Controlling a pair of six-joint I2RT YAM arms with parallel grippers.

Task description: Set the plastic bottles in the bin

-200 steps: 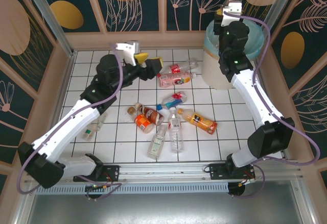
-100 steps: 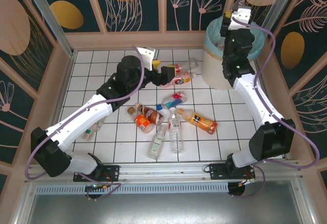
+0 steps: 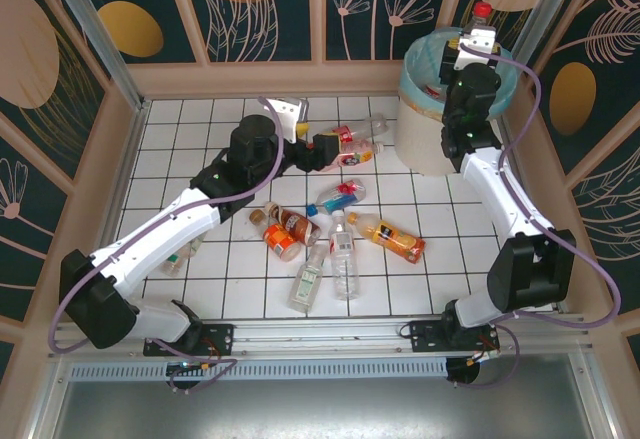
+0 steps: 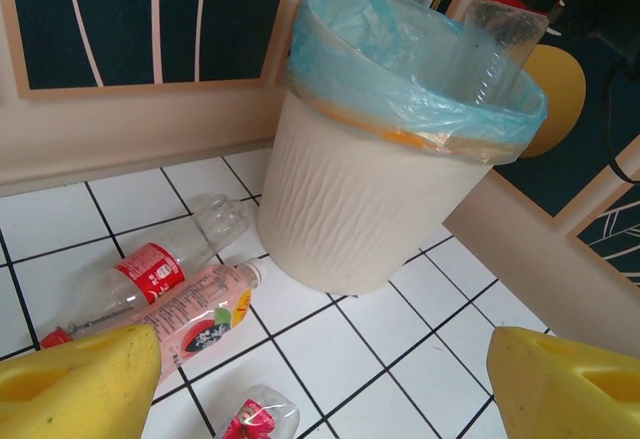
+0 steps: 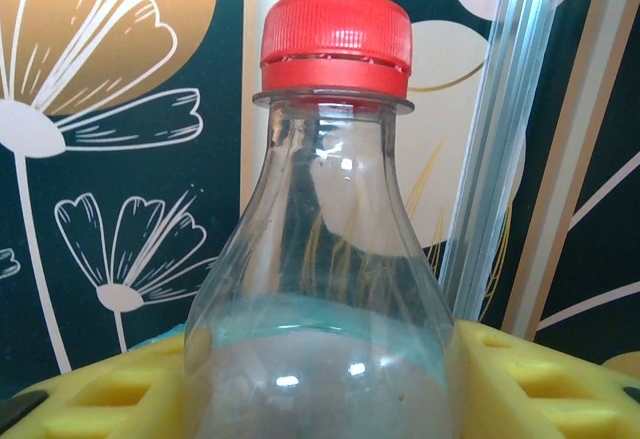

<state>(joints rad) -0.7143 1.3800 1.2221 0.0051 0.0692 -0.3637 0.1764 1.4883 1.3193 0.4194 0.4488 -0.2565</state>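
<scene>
Red-capped bottle (image 5: 330, 259) pinched upright in right tool (image 3: 478, 34) above bin (image 3: 415, 74), 1 o'clock.
Left tool (image 4: 320, 379) spread, empty; released near the rim, bottle could bounce out.

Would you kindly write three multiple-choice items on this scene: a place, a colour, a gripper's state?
1. Where does the bin stand? A. near left corner B. far right corner C. in the middle
2. What colour is the cap of the bottle in the right gripper? A. red B. green C. white
3. How is the left gripper? A. shut on a bottle B. shut on the bin's rim C. open and empty
Answers: B, it stands far right in the top view; A, the cap shows red; C, its fingers stand apart, nothing between.
</scene>
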